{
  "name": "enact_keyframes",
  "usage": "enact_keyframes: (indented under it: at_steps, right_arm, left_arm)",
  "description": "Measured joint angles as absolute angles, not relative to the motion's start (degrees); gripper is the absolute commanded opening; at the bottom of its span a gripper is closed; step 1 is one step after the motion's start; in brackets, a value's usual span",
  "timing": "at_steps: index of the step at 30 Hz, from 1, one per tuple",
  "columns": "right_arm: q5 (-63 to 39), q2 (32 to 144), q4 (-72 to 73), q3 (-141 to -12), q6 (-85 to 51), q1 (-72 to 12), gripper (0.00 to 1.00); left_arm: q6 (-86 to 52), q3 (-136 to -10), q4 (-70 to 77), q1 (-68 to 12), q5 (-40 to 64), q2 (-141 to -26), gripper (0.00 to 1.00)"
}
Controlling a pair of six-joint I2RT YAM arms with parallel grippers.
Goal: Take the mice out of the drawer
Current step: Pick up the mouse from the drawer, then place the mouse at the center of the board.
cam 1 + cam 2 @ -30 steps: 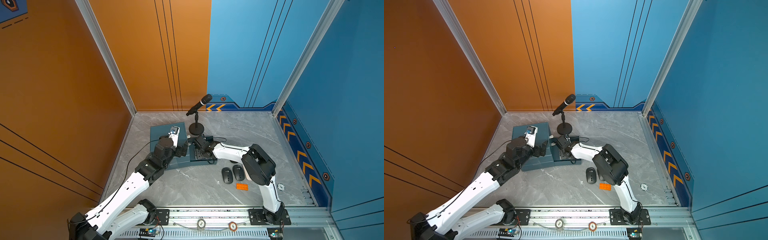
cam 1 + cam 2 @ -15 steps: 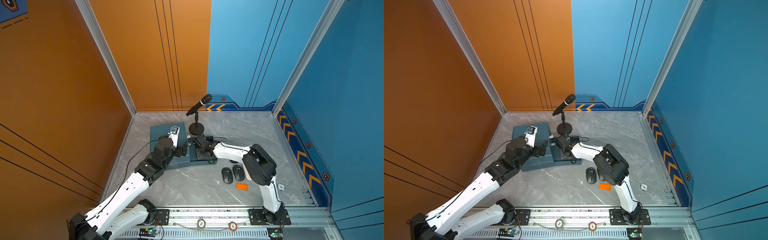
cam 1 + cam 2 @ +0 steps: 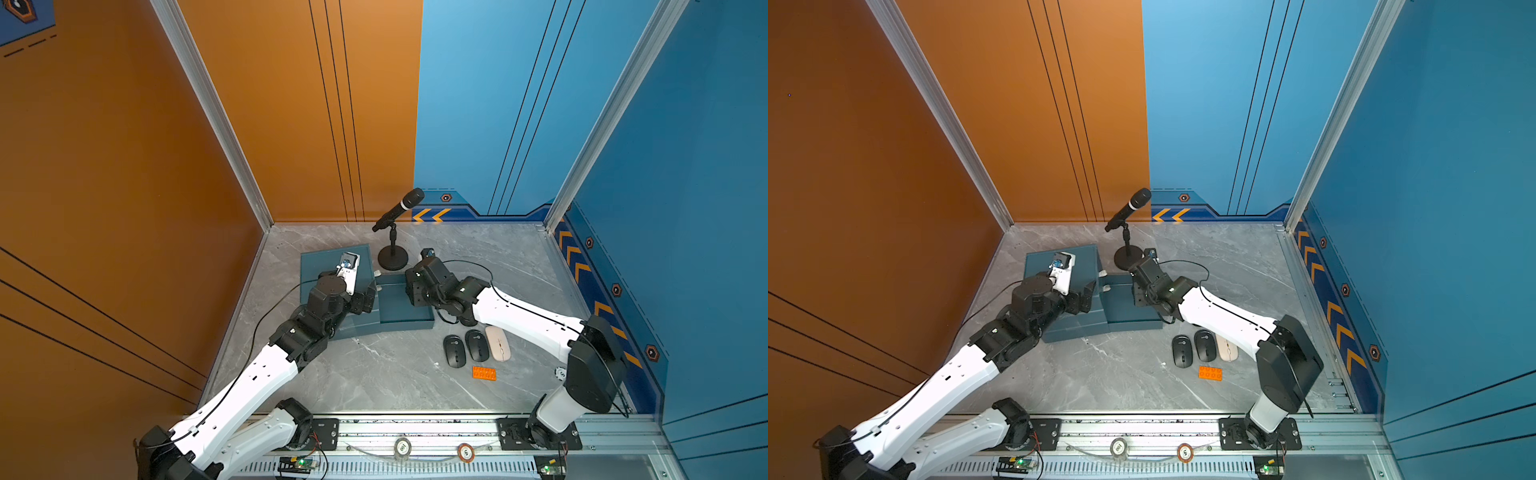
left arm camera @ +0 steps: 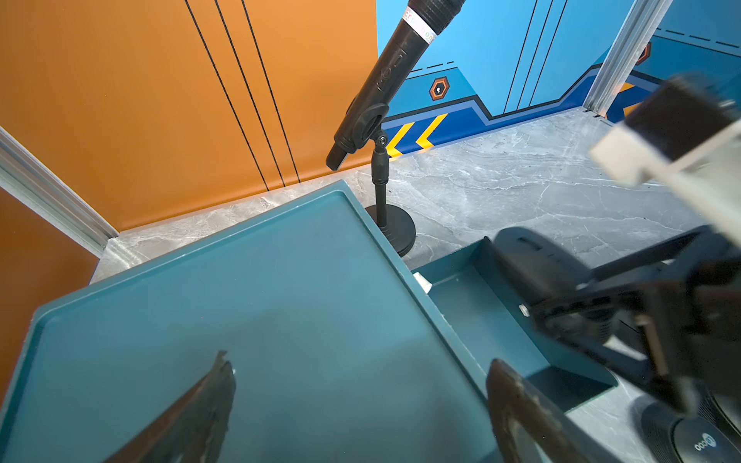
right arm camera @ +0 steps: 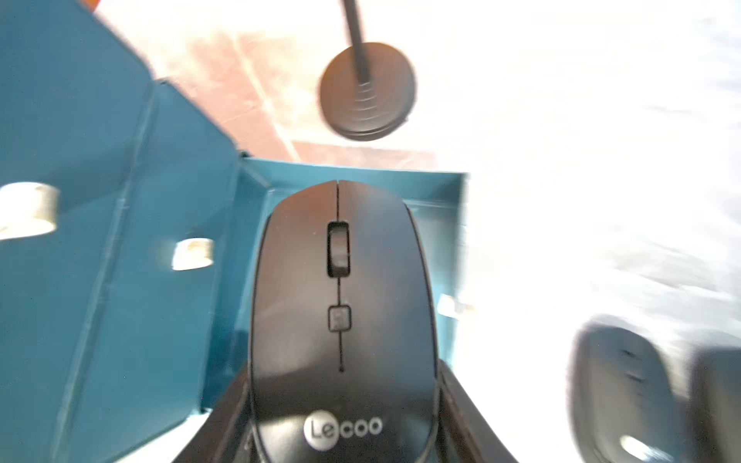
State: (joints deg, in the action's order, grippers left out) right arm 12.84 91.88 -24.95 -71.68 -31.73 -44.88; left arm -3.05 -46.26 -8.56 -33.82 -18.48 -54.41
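Black mouse (image 5: 341,320) sat between the right gripper (image 5: 343,373) fingers, above the open teal drawer (image 5: 401,176). Jaws half-closed, clamped on its sides. Row of three mice (image 3: 477,345), two black and one pink, lay on the table (image 3: 374,374) near the drawer. Left gripper (image 4: 361,401) spread wide, empty, over the cabinet top (image 4: 280,300).

Bright, even top views, sharp; right wrist view motion-blurred, with blown-out white floor (image 5: 581,140).

Right jaws clamping mouse (image 5: 341,320); left jaws apart; right arm (image 3: 519,320), left arm (image 3: 257,374) outstretched.
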Motion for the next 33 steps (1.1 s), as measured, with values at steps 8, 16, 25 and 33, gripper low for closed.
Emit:
enact_keyframes:
  at_steps: [8, 16, 25, 33]
  right_arm:
    - [14.8, 85.4, -28.0, -58.8, -32.7, -39.1, 0.46]
    - [10.3, 83.6, -26.7, -50.1, -34.5, -34.2, 0.47]
    - [8.6, 88.4, -23.0, -50.2, -34.3, -35.0, 0.47]
    - [8.6, 92.9, -22.3, -52.2, -33.8, -36.4, 0.47]
  left_arm:
    - [-2.8, -46.3, -8.6, -33.8, -18.5, -54.4, 0.98]
    - [-2.8, -46.3, -8.6, -33.9, -18.5, -55.0, 0.98]
    - [-2.8, -46.3, -8.6, -33.9, -18.5, -55.1, 0.98]
    - [-2.8, -46.3, -8.6, -33.9, -18.5, -55.1, 0.98]
